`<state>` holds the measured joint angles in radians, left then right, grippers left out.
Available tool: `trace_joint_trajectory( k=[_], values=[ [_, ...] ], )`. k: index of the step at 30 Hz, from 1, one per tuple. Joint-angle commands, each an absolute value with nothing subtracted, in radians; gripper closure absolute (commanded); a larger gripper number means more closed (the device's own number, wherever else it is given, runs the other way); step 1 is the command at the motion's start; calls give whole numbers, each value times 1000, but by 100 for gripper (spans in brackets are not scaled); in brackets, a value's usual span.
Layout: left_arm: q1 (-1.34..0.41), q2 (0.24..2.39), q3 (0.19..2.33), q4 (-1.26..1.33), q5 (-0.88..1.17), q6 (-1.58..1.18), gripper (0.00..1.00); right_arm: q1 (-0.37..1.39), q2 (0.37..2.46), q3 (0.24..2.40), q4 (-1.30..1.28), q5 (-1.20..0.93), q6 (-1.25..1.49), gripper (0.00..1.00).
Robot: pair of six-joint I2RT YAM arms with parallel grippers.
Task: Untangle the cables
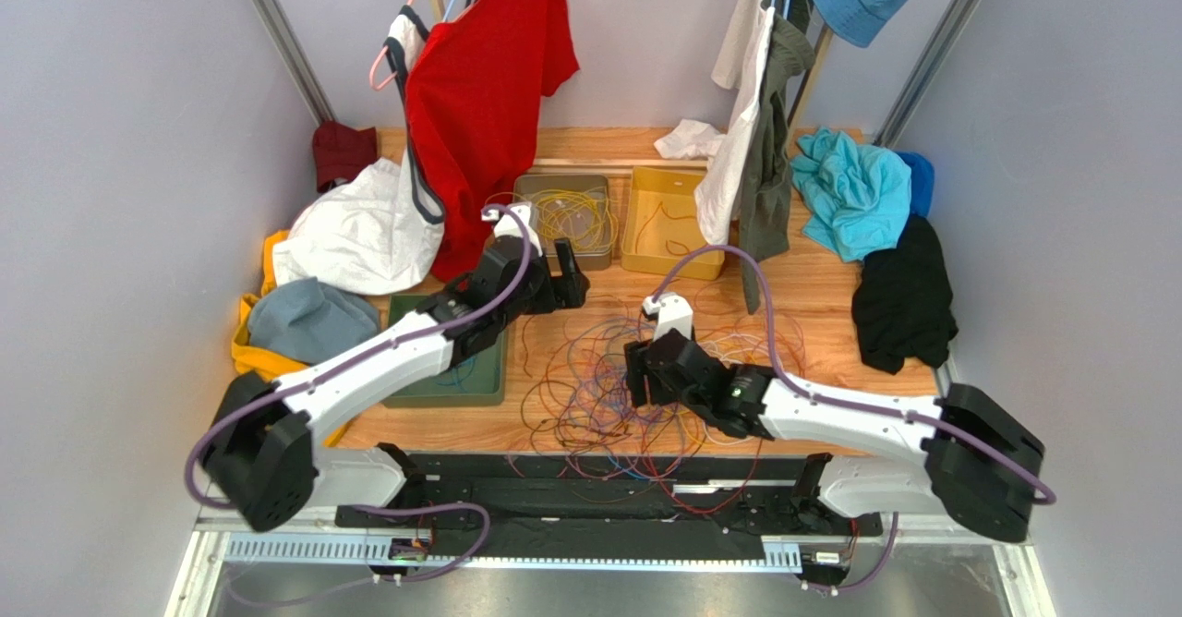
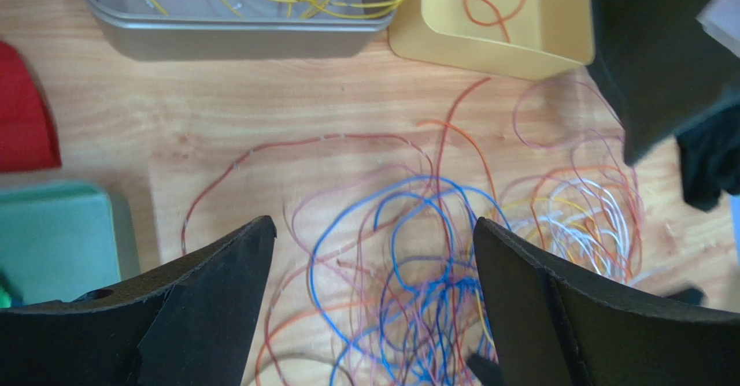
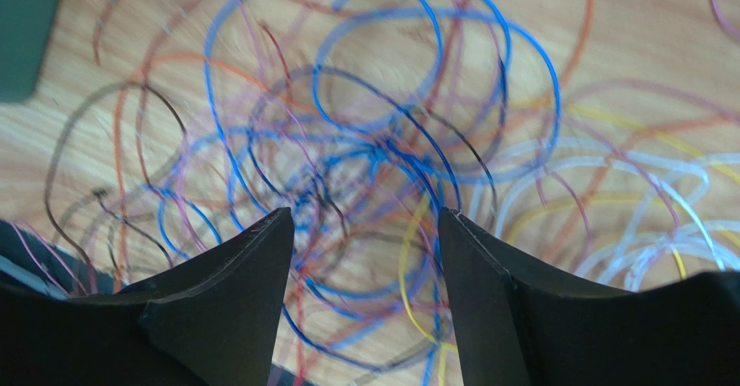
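A tangle of thin cables (image 1: 611, 393) in blue, purple, red, orange, white and yellow lies on the wooden table's near middle. My left gripper (image 1: 569, 282) is open and empty. It hovers past the tangle's far left edge, and in its wrist view (image 2: 373, 230) blue and red loops (image 2: 417, 256) lie below the jaws. My right gripper (image 1: 640, 376) is open and low over the tangle's right side. In its wrist view (image 3: 363, 217) blue and yellow cables (image 3: 382, 156) lie between the jaws, and none is gripped.
A grey tin tray (image 1: 562, 181) holds yellow cables and a yellow tray (image 1: 672, 264) holds an orange one; both show in the left wrist view, the tin (image 2: 234, 41) and the yellow tray (image 2: 452, 52). A green tray (image 1: 479, 389) sits at the left. Clothes hang and lie around the back and sides.
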<state>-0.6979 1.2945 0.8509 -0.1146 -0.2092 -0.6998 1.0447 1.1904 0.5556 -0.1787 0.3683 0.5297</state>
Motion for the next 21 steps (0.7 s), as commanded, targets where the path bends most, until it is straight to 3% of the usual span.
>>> trace_joint_trajectory(
  k=[1, 17, 20, 21],
  values=[
    [-739, 1111, 770, -176, -305, -736, 7, 1045, 1305, 679, -46, 435, 476, 35],
    [-755, 776, 543, -276, -319, -808, 8, 939, 1667, 864, -58, 506, 460, 40],
    [-755, 764, 540, -287, -324, -802, 8, 925, 1709, 873, -54, 468, 474, 49],
    [-755, 756, 538, -287, -322, -802, 8, 922, 1715, 874, -52, 453, 480, 59]
  ],
)
